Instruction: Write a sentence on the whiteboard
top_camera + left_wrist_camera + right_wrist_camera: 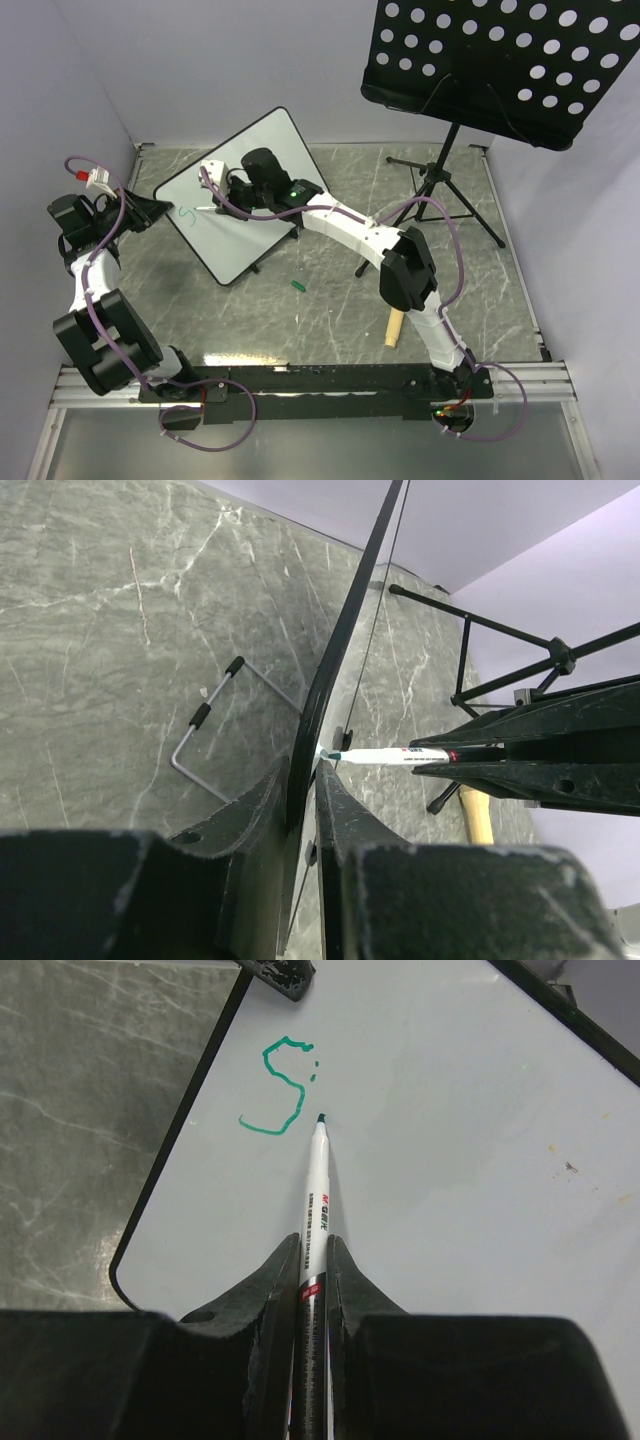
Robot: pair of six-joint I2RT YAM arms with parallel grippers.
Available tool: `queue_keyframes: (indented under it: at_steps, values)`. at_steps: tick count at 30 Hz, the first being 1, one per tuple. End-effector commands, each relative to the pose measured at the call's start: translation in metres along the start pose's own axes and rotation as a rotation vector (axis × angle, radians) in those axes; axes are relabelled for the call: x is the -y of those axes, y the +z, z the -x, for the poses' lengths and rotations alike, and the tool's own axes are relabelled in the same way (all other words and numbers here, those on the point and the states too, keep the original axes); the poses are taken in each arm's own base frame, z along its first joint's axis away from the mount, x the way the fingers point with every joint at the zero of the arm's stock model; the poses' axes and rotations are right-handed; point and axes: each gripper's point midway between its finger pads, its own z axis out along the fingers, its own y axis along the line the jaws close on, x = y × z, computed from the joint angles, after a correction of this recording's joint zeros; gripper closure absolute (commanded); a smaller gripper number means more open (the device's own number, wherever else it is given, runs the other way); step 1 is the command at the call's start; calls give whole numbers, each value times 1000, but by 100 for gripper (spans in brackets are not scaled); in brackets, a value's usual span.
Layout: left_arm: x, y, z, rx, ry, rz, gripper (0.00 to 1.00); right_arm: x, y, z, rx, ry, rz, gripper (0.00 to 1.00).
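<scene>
Gripping the board (245, 190) at its 9 o'clock corner, the left jaws are closed on the thin black frame. The left wrist view shows that edge (340, 650) running straight up between the two fingers (255, 810). The board stands tilted on the table (330, 300), out toward 11 o'clock from the arm bases, and one wire foot (205, 735) pokes out behind it at 9 o'clock in the left wrist view. Over to the right arm (350, 228), which reaches across from 5 o'clock, its jaws clamped tight on a white marker (318, 1190) with the barrel pinched between the fingers (270, 1280). The marker's teal tip points to 12 o'clock in the right wrist view, and from the left wrist the marker (385, 754) appears to meet the white face right beside the left jaws. So far the sentence (275, 1085) is only a teal "S" with a small dot at its 2 o'clock. It sits close to the board's rounded corner, just at 11 o'clock from the tip. From above, that mark (185, 214) lies at the board's 9 o'clock end, near the left jaws. A green cap (297, 286) lies on the table at 5 o'clock from the board, well apart from it. A wooden stick (394, 327) rests by the right arm's elbow. A black perforated music stand (500, 70) fills the 1 o'clock corner.
</scene>
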Motion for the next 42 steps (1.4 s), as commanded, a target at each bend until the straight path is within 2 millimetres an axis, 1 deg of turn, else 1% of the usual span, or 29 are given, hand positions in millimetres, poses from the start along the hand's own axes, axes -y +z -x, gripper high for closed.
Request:
queue_keyframes:
  at_steps: [1, 14, 15, 17, 18, 21, 26, 31, 35, 42]
  values:
    - [6, 5, -2, -29, 10, -28, 81, 1, 7, -12, -17, 3, 7, 100]
    - [5, 6, -2, -30, 7, -28, 81, -7, 2, -19, -25, 11, 23, 100]
    - [5, 6, -2, -30, 9, -28, 81, -9, 3, -25, -35, 19, 25, 100]
    - [6, 6, -2, -30, 9, -29, 81, -9, 1, -22, -29, 16, 24, 100]
    - [5, 6, -1, -29, 10, -28, 81, -10, 1, -26, -35, 19, 25, 100]
    - [6, 5, -1, -29, 10, -30, 81, -10, 0, -25, -32, 18, 22, 100]
    - [6, 5, -1, -29, 10, -28, 81, -3, -2, -17, -17, 18, 0, 100]
    - [7, 5, -2, -29, 12, -30, 81, 8, -5, -3, 16, 20, -29, 100]
    - [6, 5, -1, -30, 10, -30, 81, 17, -8, 3, 30, 25, -50, 100]
    - [6, 5, -2, -30, 10, -29, 81, 25, -11, 9, 44, 27, -65, 100]
